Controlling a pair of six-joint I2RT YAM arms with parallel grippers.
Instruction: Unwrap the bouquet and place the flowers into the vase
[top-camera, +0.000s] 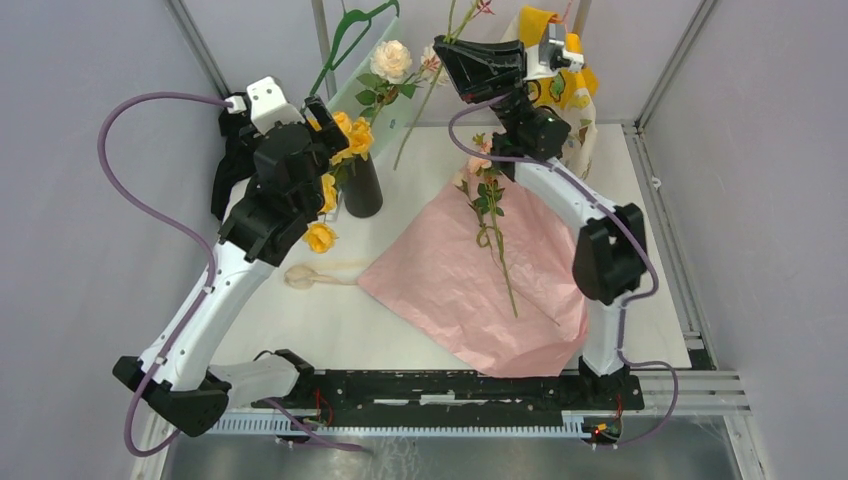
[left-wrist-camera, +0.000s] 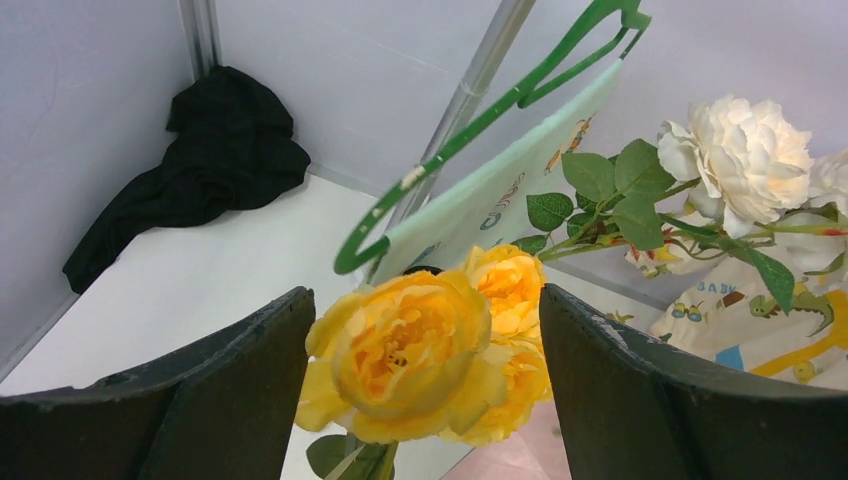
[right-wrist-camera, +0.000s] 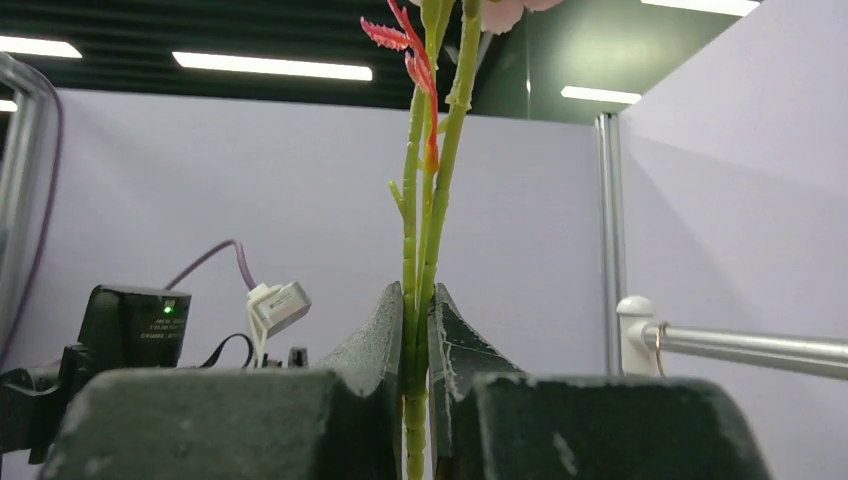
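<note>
White tbl (top-camera: 300, 320). Pink paper (top-camera: 460, 290) spread flat over centre-right, crinkled, its left corner near the ribbon (top-camera: 310, 277). Ribbon is beige and lies loose, in front of the vase (top-camera: 362, 188). Vase is black, upright, back-centre, just off the paper's back-left edge. Black cloth (left-wrist-camera: 200, 170) heaped in back-left corner.

Yellow roses (top-camera: 352, 135) atop the vase (top-camera: 362, 192), hanger (top-camera: 345, 45) behind; open tabletop (top-camera: 330, 318) in front.

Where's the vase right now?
Top view: the vase stands left of centre on the table, toward the back, holding yellow roses, just left of the spread pink paper.
</note>
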